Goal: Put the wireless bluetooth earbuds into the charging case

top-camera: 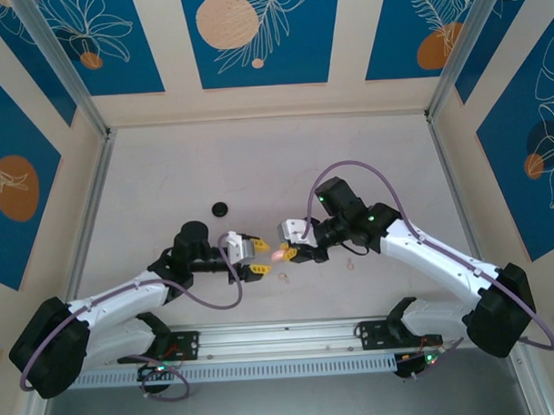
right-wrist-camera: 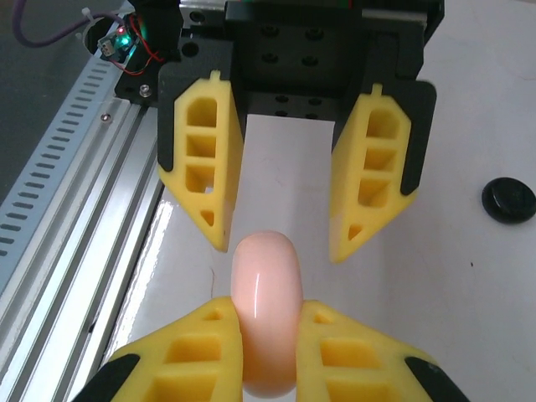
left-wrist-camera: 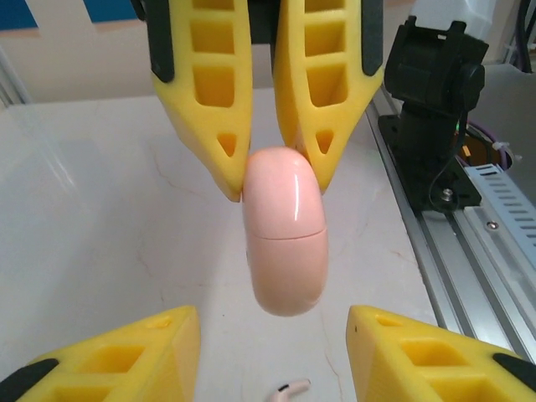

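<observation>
R claw (left-wrist-camera: 278,186) is clamped on the pink charging case (left-wrist-camera: 285,243). It pinches one end btwn both fingers w/ the case held off the table (left-wrist-camera: 100,218). Case lid is shut; the seam shows across its middle.

L claw (right-wrist-camera: 280,247) faces it, partly open. Its fingertips flank the case's free end w/ a gap on each side, gripping nothing.

One pink bud (left-wrist-camera: 289,389) lies on the table just below the case, on the arm-base side. It's cut off by the frame edge in the L wrist view. A 2nd pink bud (top-camera: 349,262) lies further from the case on the R arm's side, too small to tell which way it points.

Black disc (right-wrist-camera: 508,199) sits well apart from the case, beyond it on the L arm's side.

The gripped end of the case is hidden btwn the R fingers, and its underside can't be made out.
</observation>
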